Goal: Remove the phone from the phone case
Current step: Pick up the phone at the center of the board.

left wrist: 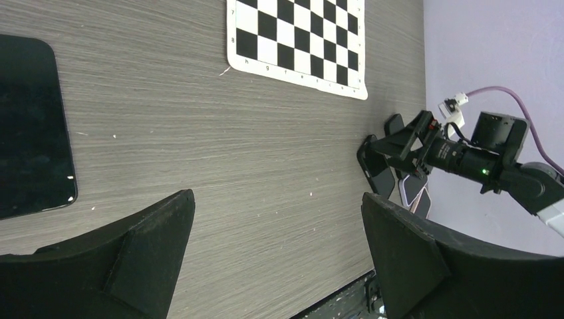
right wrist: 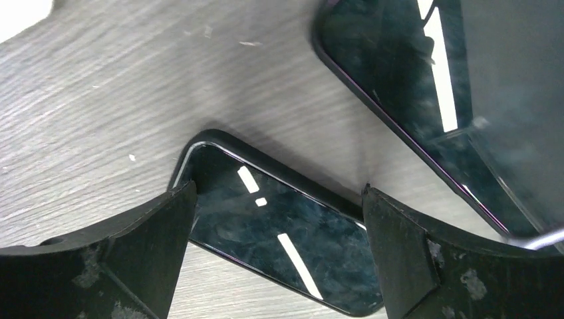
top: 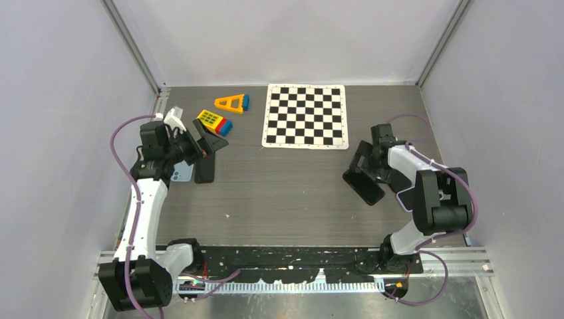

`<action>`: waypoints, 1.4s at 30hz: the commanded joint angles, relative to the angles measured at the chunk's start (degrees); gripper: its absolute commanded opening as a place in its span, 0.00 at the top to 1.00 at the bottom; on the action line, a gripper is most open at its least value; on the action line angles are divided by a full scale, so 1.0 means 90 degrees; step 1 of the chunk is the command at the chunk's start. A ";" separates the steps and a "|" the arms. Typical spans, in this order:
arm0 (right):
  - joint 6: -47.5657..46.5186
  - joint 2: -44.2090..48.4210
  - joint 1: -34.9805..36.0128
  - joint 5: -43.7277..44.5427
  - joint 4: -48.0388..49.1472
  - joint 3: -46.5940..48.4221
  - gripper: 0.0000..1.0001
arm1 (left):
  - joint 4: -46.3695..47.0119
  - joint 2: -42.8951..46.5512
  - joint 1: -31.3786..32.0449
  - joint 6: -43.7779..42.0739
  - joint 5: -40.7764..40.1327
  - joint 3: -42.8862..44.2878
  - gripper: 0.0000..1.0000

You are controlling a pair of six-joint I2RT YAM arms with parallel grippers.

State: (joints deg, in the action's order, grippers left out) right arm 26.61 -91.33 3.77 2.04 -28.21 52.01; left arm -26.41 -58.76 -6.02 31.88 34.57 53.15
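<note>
The right gripper is spread wide, holding nothing. Its two fingers are spread along the length of a black-rimmed phone that lies face up on the wood-grain table, just off the near right corner of the checkerboard mat. The thick dark lip around the glass reads as a case, so this looks like the task's phone, not yet out of its shell. Lowering over the phone this way would let the fingers close more along its length and catch the rim, where a case peels most easily. That is a judgement from the pose. A second glossy handset, with a thin purple edge and no heavy rim, lies just beside it on the side away from the mat. It is close but apart, and near enough that a wide closing stroke could nudge it. The left gripper is also fully open and empty, hovering off the mat's near left corner beside another black phone. A pale blue phone-shaped slab lies next to that one, and I cannot tell whether it is a phone or an empty case. An orange triangle block and a yellow brick lie left of the mat, clear of both arms.
</note>
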 commanded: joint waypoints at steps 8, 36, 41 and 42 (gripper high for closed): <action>0.1492 0.1609 -0.0272 -0.0591 -0.0175 -0.1059 0.00 | -0.0186 0.0032 0.0016 -0.0248 -0.0252 0.0314 0.00; 0.1347 0.2447 0.1111 0.1893 -0.0770 -0.0699 0.00 | -0.0200 0.0051 -0.0024 -0.0231 -0.0148 0.0277 0.01; 0.1183 0.2471 0.0231 0.1028 -0.0095 -0.1235 0.00 | -0.0221 0.0072 -0.0022 -0.0246 -0.0160 0.0255 0.00; 0.1174 0.2428 0.0145 0.0928 -0.0010 -0.1252 0.00 | -0.0220 0.0074 -0.0024 -0.0242 -0.0159 0.0252 0.00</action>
State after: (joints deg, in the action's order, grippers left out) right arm 39.20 -69.97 8.73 13.80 -33.15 43.00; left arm -28.21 -58.78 -6.02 30.81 33.41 53.45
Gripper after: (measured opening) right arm 0.996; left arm 0.994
